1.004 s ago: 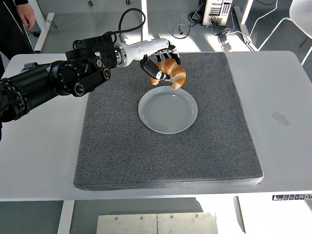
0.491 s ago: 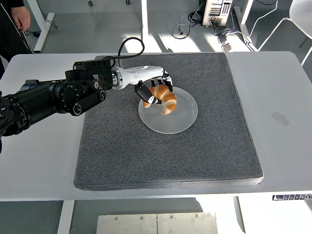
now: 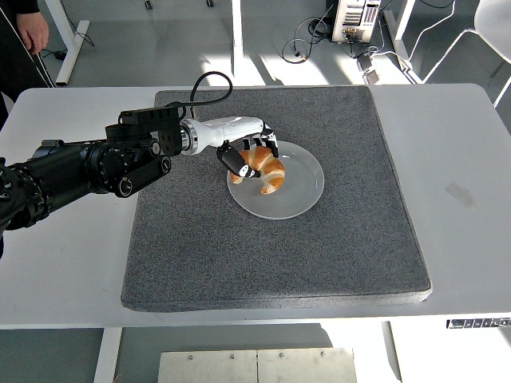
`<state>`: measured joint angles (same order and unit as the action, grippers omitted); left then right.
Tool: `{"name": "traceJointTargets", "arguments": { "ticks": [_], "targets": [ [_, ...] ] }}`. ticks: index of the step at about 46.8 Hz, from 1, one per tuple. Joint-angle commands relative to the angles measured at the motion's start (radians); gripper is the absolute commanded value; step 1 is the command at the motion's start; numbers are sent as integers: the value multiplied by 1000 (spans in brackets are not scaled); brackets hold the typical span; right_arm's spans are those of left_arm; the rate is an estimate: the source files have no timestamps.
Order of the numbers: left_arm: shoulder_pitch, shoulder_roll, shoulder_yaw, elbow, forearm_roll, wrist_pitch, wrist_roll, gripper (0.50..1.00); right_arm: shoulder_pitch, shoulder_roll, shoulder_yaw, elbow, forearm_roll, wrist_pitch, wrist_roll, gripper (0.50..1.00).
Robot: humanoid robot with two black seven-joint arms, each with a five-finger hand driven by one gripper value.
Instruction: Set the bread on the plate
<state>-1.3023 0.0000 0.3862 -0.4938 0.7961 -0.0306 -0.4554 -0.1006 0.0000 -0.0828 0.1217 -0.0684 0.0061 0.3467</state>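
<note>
You had the left hand (image 3: 249, 153) closed around the croissant (image 3: 267, 169), which lay on the plate's (image 3: 303, 199) left half, its long axis running down-right away from the fingers, so release needed only opening.

left hand (image 3: 249, 156): covers the croissant's (image 3: 268, 171) upper-left end, contact with plate (image 3: 299, 197) underneath unclear | left arm: cut at left edge | person (image 3: 22, 40): cut by top-left corner | surface (image 3: 463, 175): both sides cropped
</note>
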Motion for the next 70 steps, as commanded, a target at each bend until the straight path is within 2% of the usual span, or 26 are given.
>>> {"name": "traceJointTargets", "arguments": {
  "ticks": [1, 11, 14, 18, 22, 24, 28, 42, 50, 56, 59, 64, 70],
  "targets": [
    [1, 0, 0, 0, 0, 0, 1, 500, 1, 0, 0, 1, 1, 0, 0, 1000],
    [15, 0, 0, 0, 0, 5, 11, 500, 1, 0, 0, 0, 1, 0, 0, 1000],
    [17, 0, 0, 0, 0, 5, 14, 661, -1, 0, 0, 0, -1, 0, 0, 1000],
    [17, 0, 0, 0, 0, 5, 17, 757, 1, 0, 0, 1, -1, 0, 0, 1000],
    [15, 0, 0, 0, -1, 5, 18, 884, -1, 0, 0, 0, -1, 0, 0, 1000],
    [15, 0, 0, 0, -1, 5, 18, 920, -1, 0, 0, 0, -1, 0, 0, 1000],
    [15, 0, 0, 0, -1, 5, 18, 954, -1, 0, 0, 1, -1, 0, 0, 1000],
    [-17, 0, -1, -2, -3, 3, 24, 975, 1, 0, 0, 0, -1, 0, 0, 1000],
    [-80, 0, -10, -2, -20, 2, 104, 977, -1, 0, 0, 0, -1, 0, 0, 1000],
    [-134, 0, -21, -2, -24, -2, 112, 978, -1, 0, 0, 0, -1, 0, 0, 1000],
    [-144, 0, -55, -2, -46, -3, 107, 978, -1, 0, 0, 0, 1, 0, 0, 1000],
    [-126, 0, -182, -2, -178, 5, 106, 980, -1, 0, 0, 0, 1, 0, 0, 1000],
    [-132, 0, -202, -2, -227, -3, 109, 981, 1, 0, 0, 0, 1, 0, 0, 1000]
  ]
}}
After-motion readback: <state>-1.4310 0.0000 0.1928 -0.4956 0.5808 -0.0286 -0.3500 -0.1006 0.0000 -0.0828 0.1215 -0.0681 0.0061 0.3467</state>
